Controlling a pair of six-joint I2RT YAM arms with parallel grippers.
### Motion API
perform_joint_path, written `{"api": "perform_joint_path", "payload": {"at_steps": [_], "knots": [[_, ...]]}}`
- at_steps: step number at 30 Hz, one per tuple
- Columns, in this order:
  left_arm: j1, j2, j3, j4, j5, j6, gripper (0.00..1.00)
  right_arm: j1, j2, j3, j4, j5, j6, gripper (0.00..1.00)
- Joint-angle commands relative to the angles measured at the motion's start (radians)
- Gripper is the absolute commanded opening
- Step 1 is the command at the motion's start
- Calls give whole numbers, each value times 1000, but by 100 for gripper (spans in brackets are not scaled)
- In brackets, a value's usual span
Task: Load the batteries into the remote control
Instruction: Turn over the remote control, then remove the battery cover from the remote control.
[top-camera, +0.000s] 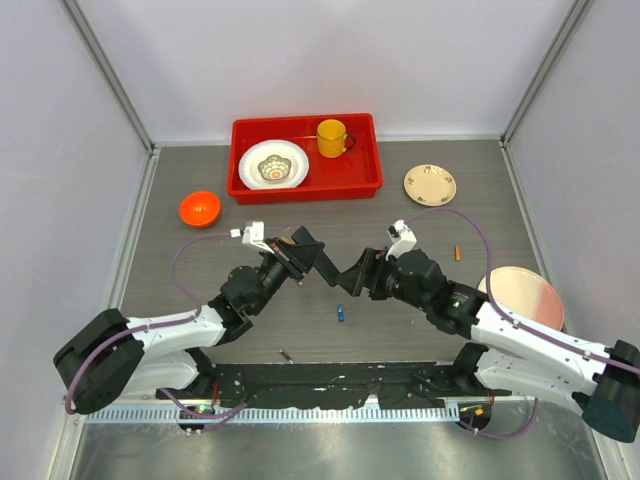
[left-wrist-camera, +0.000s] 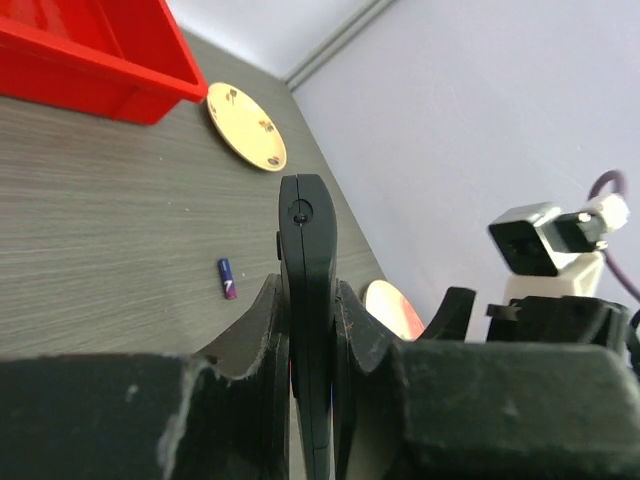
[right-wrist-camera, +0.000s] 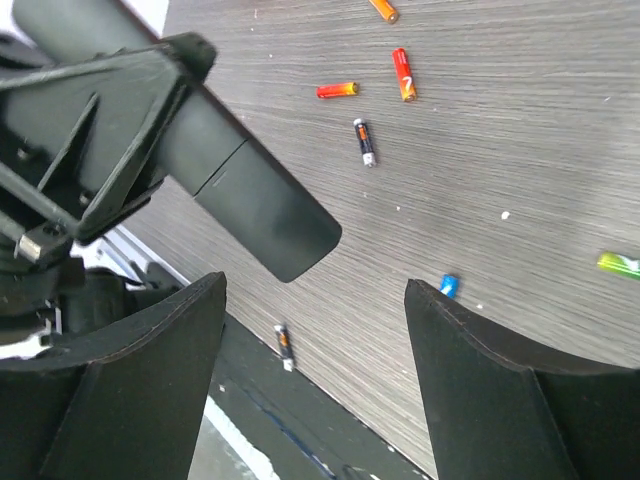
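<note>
My left gripper (top-camera: 297, 252) is shut on the remote control (top-camera: 322, 266), a slim black bar held above the table. In the left wrist view the remote (left-wrist-camera: 305, 230) stands edge-on between the fingers (left-wrist-camera: 258, 330). My right gripper (top-camera: 356, 273) is open and empty, facing the remote's free end (right-wrist-camera: 255, 200) and just short of it. Batteries lie loose on the table: a blue one (top-camera: 341, 314), an orange one (top-camera: 458, 252), a dark one (top-camera: 286, 354). The right wrist view shows orange-red ones (right-wrist-camera: 337, 90), a dark one (right-wrist-camera: 364, 141), a blue one (right-wrist-camera: 448, 286) and a green one (right-wrist-camera: 620, 264).
A red tray (top-camera: 240, 150) at the back holds a white bowl (top-camera: 273, 164) and a yellow mug (top-camera: 332, 138). An orange bowl (top-camera: 200, 208) sits at the left, a cream plate (top-camera: 430, 184) at the back right, a pink plate (top-camera: 525, 300) at the right.
</note>
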Motion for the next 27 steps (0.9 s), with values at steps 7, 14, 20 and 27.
{"api": "perform_joint_path", "payload": {"at_steps": [7, 14, 20, 27], "knots": [[0, -85, -65, 211, -117, 111, 0, -25, 125, -71, 497, -52, 285, 78], [-2, -111, -79, 211, -116, 125, 0, -43, 241, -81, 658, -125, 359, 79], [-2, -120, -88, 213, -117, 126, 0, -46, 292, -58, 693, -142, 368, 75], [-2, -122, -88, 211, -119, 123, 0, -52, 306, -61, 707, -144, 368, 65]]}}
